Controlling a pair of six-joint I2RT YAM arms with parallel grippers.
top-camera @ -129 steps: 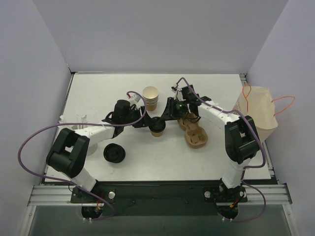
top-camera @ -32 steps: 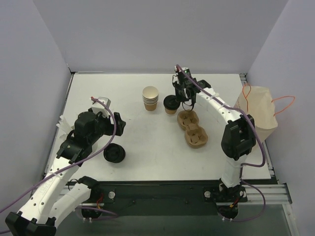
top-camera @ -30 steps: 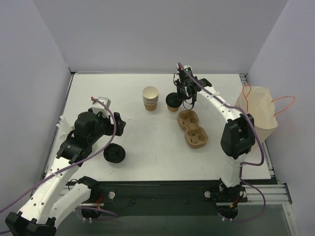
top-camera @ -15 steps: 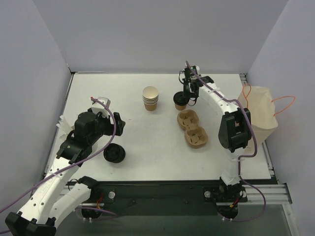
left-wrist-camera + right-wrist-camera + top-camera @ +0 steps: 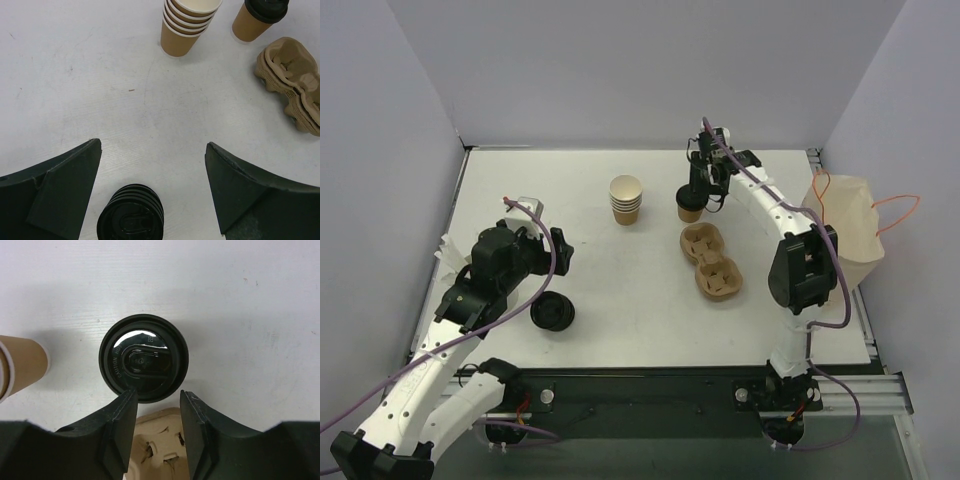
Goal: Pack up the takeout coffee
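Note:
The takeout coffee [image 5: 689,206], a tan cup with a black lid, stands on the table just behind the pulp carrier [image 5: 712,262]. It also shows in the right wrist view [image 5: 144,357] and the left wrist view [image 5: 259,20]. My right gripper [image 5: 704,190] hovers over its near edge. In the right wrist view the gripper [image 5: 157,395] has a narrow gap with nothing between the jaws, and the carrier [image 5: 160,450] shows through it. My left gripper [image 5: 560,252] is wide open and empty, held above the table [image 5: 153,145].
A stack of nested tan cups [image 5: 626,200] stands left of the coffee and shows in the left wrist view [image 5: 187,25]. A stack of black lids [image 5: 552,313] lies below my left gripper [image 5: 131,215]. A paper bag [image 5: 845,230] stands at the right table edge.
The coffee and my right gripper have moved right and back, from the table's middle to behind the carrier. My left arm has drawn back from the cup to the left.

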